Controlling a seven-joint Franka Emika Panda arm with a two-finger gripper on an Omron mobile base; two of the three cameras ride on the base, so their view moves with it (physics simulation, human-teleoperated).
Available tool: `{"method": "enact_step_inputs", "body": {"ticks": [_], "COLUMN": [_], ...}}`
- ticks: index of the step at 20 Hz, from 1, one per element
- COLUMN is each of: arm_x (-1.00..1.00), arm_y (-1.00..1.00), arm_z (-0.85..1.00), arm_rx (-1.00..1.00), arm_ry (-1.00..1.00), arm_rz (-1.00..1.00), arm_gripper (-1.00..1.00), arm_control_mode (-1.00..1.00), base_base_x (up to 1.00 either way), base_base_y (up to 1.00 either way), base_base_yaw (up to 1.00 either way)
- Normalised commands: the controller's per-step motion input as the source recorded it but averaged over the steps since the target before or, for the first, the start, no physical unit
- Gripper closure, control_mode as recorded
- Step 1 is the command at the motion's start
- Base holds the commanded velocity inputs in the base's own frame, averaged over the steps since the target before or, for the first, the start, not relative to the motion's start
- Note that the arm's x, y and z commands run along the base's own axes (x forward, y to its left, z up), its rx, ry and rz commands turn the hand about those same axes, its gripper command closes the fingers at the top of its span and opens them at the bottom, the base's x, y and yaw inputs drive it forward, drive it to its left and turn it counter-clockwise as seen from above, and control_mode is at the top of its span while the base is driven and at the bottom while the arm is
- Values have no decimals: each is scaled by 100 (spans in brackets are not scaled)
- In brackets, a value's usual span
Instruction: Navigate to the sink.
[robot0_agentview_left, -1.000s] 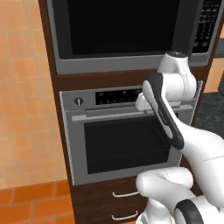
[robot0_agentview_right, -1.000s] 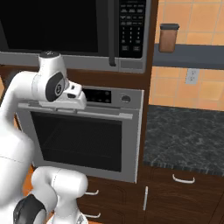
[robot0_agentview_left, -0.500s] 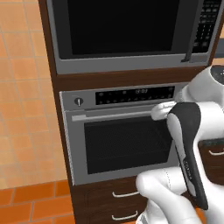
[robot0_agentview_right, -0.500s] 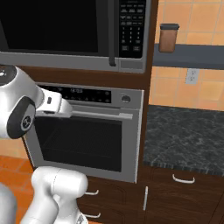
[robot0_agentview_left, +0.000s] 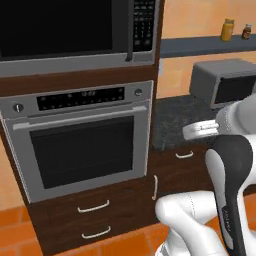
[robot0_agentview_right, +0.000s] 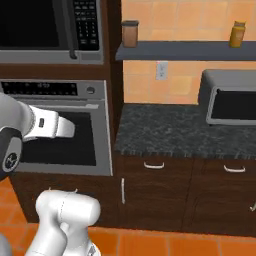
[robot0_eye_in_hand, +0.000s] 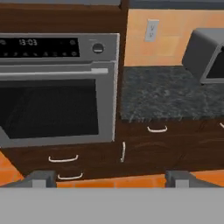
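Sink-finding is under way, judging by the base facing a wall oven (robot0_agentview_left: 82, 137) and, to its right, a dark counter (robot0_agentview_right: 185, 131) carrying a grey toaster oven (robot0_agentview_right: 231, 97), so driving on seems needed; the hand (robot0_eye_in_hand: 111, 177) grasps nothing, tips wide apart.

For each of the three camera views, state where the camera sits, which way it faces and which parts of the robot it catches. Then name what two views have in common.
Left base view: behind the arm's left, facing the wall oven and microwave; white arm at lower right.
Right base view: behind the arm's right, facing the dark counter and toaster oven; arm at lower left.
Hand view: on the hand, facing oven and counter; fingertips at the bottom.
Shared: all see oven, counter and toaster oven; both base views see the shelf.
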Motion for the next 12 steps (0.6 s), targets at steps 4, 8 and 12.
{"method": "enact_step_inputs", "body": {"ticks": [4, 8, 12], "arm_x": [0, 0, 0], "arm_y": [0, 0, 0], "arm_z": [0, 0, 0], "arm_rx": [0, 0, 0], "arm_ry": [0, 0, 0], "arm_rz": [0, 0, 0], "arm_gripper": [-100, -100, -100], "arm_control_mode": [100, 100, 100], "base_base_x": [0, 0, 0], "base_base_y": [-25, -12, -7], "base_base_yaw": [-89, -93, -93]}}
